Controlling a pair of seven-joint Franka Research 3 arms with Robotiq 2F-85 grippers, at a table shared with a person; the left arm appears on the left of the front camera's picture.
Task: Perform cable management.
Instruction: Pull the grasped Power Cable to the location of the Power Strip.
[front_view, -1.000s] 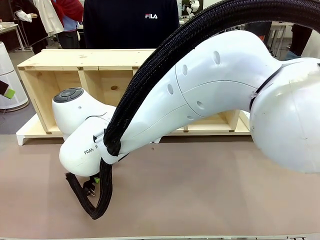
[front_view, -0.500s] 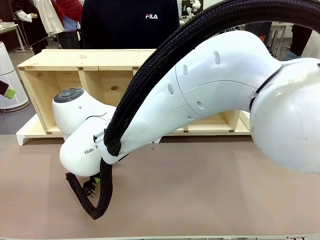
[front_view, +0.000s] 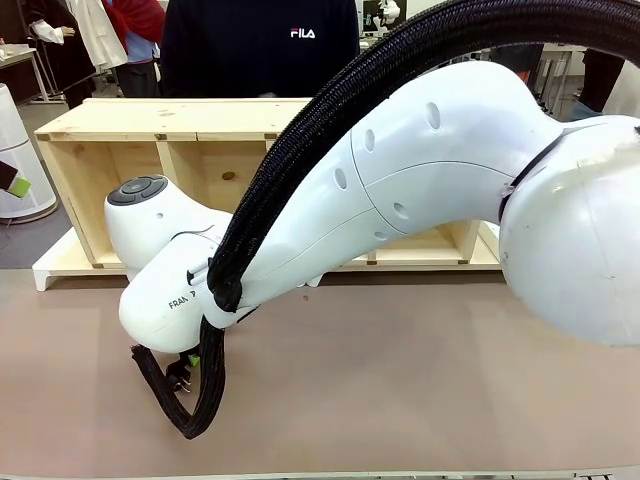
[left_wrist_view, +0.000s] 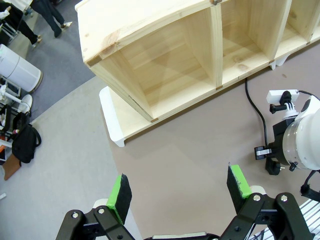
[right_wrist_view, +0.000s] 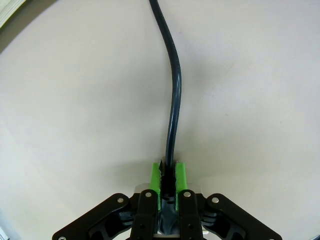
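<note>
Pads (right_wrist_view: 155, 176) of the right gripper (right_wrist_view: 168, 172) pinch the cable (right_wrist_view: 174, 90) between them, low over the table (right_wrist_view: 75, 125). From the pinch the black cord runs away across the tabletop, bends slightly and leaves the top edge of the right wrist view. The left gripper (left_wrist_view: 179, 187) hangs above the table, jaws spread wide with nothing between them. Beyond it the cable curves from the foot of the wooden shelf (left_wrist_view: 165, 65) toward the right arm (left_wrist_view: 305, 135), passing near the white camera on that arm's wrist. A person (front_view: 260, 45) in a dark top stands behind the shelf.
</note>
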